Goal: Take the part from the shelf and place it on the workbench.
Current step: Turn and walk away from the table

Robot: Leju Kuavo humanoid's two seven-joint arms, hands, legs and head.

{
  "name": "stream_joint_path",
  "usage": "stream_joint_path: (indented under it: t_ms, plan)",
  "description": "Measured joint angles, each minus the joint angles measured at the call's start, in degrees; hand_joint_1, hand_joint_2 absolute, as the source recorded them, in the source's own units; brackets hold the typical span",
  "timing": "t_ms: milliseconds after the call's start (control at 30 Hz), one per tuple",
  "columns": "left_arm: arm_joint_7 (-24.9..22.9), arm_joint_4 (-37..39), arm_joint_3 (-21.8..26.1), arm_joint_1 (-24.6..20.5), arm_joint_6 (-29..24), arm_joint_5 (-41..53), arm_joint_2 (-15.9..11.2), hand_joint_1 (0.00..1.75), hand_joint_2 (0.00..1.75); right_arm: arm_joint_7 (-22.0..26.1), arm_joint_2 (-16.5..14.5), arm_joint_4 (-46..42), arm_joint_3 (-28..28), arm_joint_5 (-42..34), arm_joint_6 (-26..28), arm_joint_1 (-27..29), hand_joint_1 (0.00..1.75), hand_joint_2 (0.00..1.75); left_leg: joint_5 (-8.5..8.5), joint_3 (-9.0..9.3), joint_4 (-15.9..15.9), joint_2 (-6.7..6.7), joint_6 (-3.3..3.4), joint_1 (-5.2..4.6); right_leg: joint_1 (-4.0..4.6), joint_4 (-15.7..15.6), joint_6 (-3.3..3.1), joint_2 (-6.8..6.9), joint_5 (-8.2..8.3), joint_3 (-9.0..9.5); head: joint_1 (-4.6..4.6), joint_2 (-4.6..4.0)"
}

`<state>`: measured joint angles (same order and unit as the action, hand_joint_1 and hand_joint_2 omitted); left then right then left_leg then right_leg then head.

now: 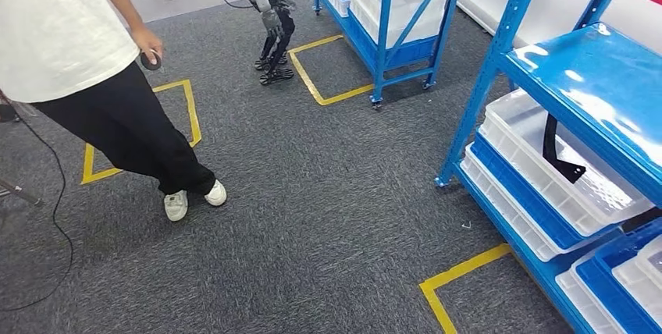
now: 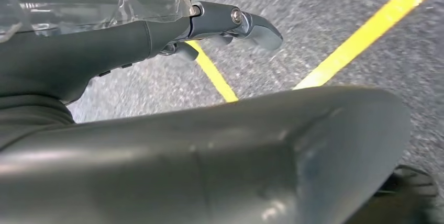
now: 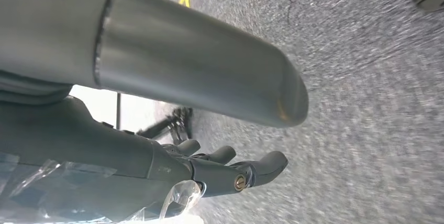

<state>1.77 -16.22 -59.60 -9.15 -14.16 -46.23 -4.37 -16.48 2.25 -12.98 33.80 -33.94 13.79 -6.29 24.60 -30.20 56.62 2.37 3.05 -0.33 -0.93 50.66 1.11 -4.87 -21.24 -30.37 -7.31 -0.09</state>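
Closest in, both robot hands hang beside the body over grey carpet. In the left wrist view the left hand (image 2: 230, 25), dark grey with a thick thumb under a clear plastic cover, holds nothing; its fingers stretch forward, loosely parted. In the right wrist view the right hand (image 3: 230, 169) looks the same: empty, dark fingers extended and slightly apart above the carpet.

A little farther, in the head view, yellow floor tape (image 1: 460, 275) marks a corner on the carpet just before a blue metal shelf rack (image 1: 500, 61) on the robot's right. On its lower level sit clear plastic bins with blue rims (image 1: 562, 193).

Inside the nearest large bin lies the part (image 1: 558, 154): a thin, flat, black bracket, a long narrow strip bending at its lower end into a short foot, roughly a hooked L. It rests on the bin floor under the glossy blue shelf board above.

It is probably light and stiff, metal or hard plastic. Lying flat, it may be awkward to lift off the smooth bin bottom and could slip. The long straight strip near its middle seems the best place to pinch, reaching in beneath the shelf board.

Farther left a person in a white shirt and black trousers (image 1: 117, 115) stands on the carpet. Beyond stands another humanoid robot (image 1: 269, 22) beside a second blue rack (image 1: 390, 14).
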Motion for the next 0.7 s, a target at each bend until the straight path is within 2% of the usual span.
stream_joint_path:
  t_ms: [33,67,100,133,167,200,233,267,300,333,367,400,433,500,533,567,600,633,667,700]
  plan:
    - [0.0,0.0,0.0,-0.1,0.0,0.0,0.0,0.00,0.00,0.0,0.0,0.0,0.1,-0.1,0.0,0.0,0.00,0.00,-1.17,1.64,-3.6,1.28,0.35,-0.10,-0.01,0.0,0.20,-0.67,0.14,-0.21,-0.01,0.00]
    - [0.0,0.0,0.0,-0.2,0.0,0.0,0.0,0.00,0.00,0.0,-0.1,0.0,0.2,-0.1,0.0,0.0,0.00,0.00,-1.72,2.59,-5.7,2.25,0.56,-0.23,-0.06,0.1,0.47,-1.30,0.32,-0.47,0.00,0.00]
    - [0.0,0.0,0.0,-0.2,0.0,0.0,0.0,0.00,0.00,0.0,-0.1,0.0,0.4,-0.2,0.0,0.1,0.00,0.00,-1.82,2.91,-6.6,2.30,0.62,-0.33,-0.09,0.0,0.80,-1.99,0.53,-0.72,0.01,0.00]
    - [0.0,0.0,0.0,-0.3,0.0,0.0,0.0,0.00,0.00,0.0,0.0,0.0,0.5,-0.2,0.1,0.3,0.00,0.00,-1.91,2.98,-7.0,1.73,0.61,-0.24,-0.08,-0.1,1.16,-2.58,0.73,-0.96,0.01,0.00]
    - [-0.1,0.0,0.0,-0.3,0.0,0.0,0.0,0.00,0.00,0.0,0.0,0.0,0.5,-0.2,0.1,0.4,0.00,0.00,-2.16,3.09,-7.2,1.10,0.65,-0.17,-0.06,0.1,1.43,-2.23,0.59,-1.22,0.03,0.00]
    - [-0.1,0.0,0.0,-0.4,0.0,0.0,0.0,0.00,0.00,0.0,0.1,0.0,0.6,-0.3,0.2,0.5,0.00,0.00,-2.41,3.23,-7.5,0.40,0.77,-0.03,0.04,1.1,1.67,-1.07,-0.29,-1.74,0.06,0.00]
    - [-0.1,0.0,0.0,-0.4,0.0,0.0,0.1,0.00,0.00,0.0,0.2,0.1,0.6,-0.3,0.2,0.4,0.00,0.00,-2.65,3.35,-7.8,-0.34,0.92,0.11,0.18,3.5,1.88,0.53,-1.91,-2.78,0.10,0.00]
    - [0.0,0.0,0.0,-0.4,0.1,0.0,0.1,0.00,0.00,0.0,0.3,0.1,0.7,-0.4,0.3,0.3,0.00,0.00,-2.76,3.40,-7.9,-1.18,1.04,0.11,0.21,7.3,2.04,2.36,-4.20,-4.42,0.14,0.00]
    - [0.0,0.0,0.0,-0.3,0.1,0.0,0.1,0.00,0.00,0.0,0.3,0.1,0.8,-0.4,0.3,0.2,0.00,0.00,-2.79,3.35,-7.8,-2.03,1.15,0.10,0.21,11.9,2.28,3.43,-6.51,-6.40,0.16,0.00]
    - [-0.1,0.0,0.0,-0.1,0.1,0.0,0.1,0.00,0.00,0.0,0.3,0.1,0.8,-0.5,0.3,0.2,0.00,0.00,-2.79,3.30,-7.8,-2.94,1.19,0.08,0.13,16.0,2.52,3.87,-8.14,-8.19,0.15,0.00]
    - [-0.1,0.0,0.0,0.0,0.1,0.0,0.1,0.00,0.00,0.0,0.2,0.1,0.9,-0.6,0.3,0.1,0.00,0.00,-2.78,3.25,-7.8,-3.80,1.18,0.10,0.03,18.5,2.73,4.11,-8.78,-9.21,0.13,0.00]
    - [-0.1,0.0,-0.1,0.0,0.1,0.0,0.1,0.00,0.00,0.0,0.3,0.1,0.9,-0.7,0.4,0.1,0.00,0.00,-2.76,3.25,-7.8,-4.55,1.15,0.16,-0.07,18.5,2.92,4.28,-8.22,-8.97,0.13,0.00]
    - [-0.1,0.0,-0.1,0.0,0.2,0.0,0.1,0.00,0.00,0.0,0.3,0.1,0.9,-0.8,0.4,0.2,0.00,0.00,-2.72,3.28,-7.8,-5.23,1.08,0.25,-0.18,16.0,3.06,4.59,-6.70,-7.50,0.13,0.00]
    - [-0.1,0.0,-0.2,-0.1,0.2,0.0,0.2,0.00,0.00,0.0,0.4,0.1,1.1,-0.9,0.5,0.2,0.00,0.00,-2.50,3.42,-7.7,-6.35,0.64,0.24,-0.18,7.2,3.11,6.83,-2.93,-2.56,0.13,0.00]
    - [-0.1,0.0,-0.3,-0.2,0.2,0.0,0.2,0.00,0.00,0.0,0.4,0.1,1.1,-1.0,0.6,0.2,0.00,0.00,-2.37,3.41,-7.5,-6.85,0.33,0.13,-0.08,3.4,2.84,7.90,-1.71,-0.60,0.11,0.00]
    - [-0.1,0.0,-0.3,-0.2,0.2,0.0,0.3,0.00,0.00,0.0,0.4,0.1,1.2,-1.0,0.6,0.1,0.00,0.00,-2.27,3.37,-7.4,-7.39,-0.01,-0.04,0.03,1.1,2.49,8.71,-1.10,0.45,0.11,0.00]
    - [-0.1,0.0,-0.4,-0.3,0.2,0.0,0.3,0.00,0.00,0.0,0.5,0.1,1.2,-1.1,0.7,0.1,0.00,0.00,-2.19,3.32,-7.3,-8.00,-0.29,-0.21,0.13,0.2,2.07,8.74,-0.97,0.71,0.10,0.00]
    - [-0.1,0.0,-0.4,-0.4,0.2,0.0,0.3,0.00,0.00,0.0,0.5,0.1,1.3,-1.2,0.7,0.2,0.00,0.00,-2.13,3.31,-7.2,-8.62,-0.52,-0.20,0.14,0.0,1.56,8.05,-0.94,0.52,0.10,0.00]
    - [0.0,0.0,-0.5,-0.5,0.2,0.0,0.3,0.00,0.00,0.0,0.5,0.1,1.3,-1.2,0.7,0.2,0.00,0.00,-1.80,3.29,-7.0,-8.64,-0.82,-0.09,0.07,0.0,1.17,7.47,-0.82,0.41,0.10,0.00]
    - [-0.1,0.0,-0.5,-0.7,0.2,0.0,0.3,0.00,0.00,0.1,0.5,0.1,1.3,-1.2,0.7,0.2,0.00,0.00,-0.90,2.94,-6.0,-7.85,-1.10,0.07,-0.01,0.0,0.81,6.88,-0.72,0.40,0.10,0.00]
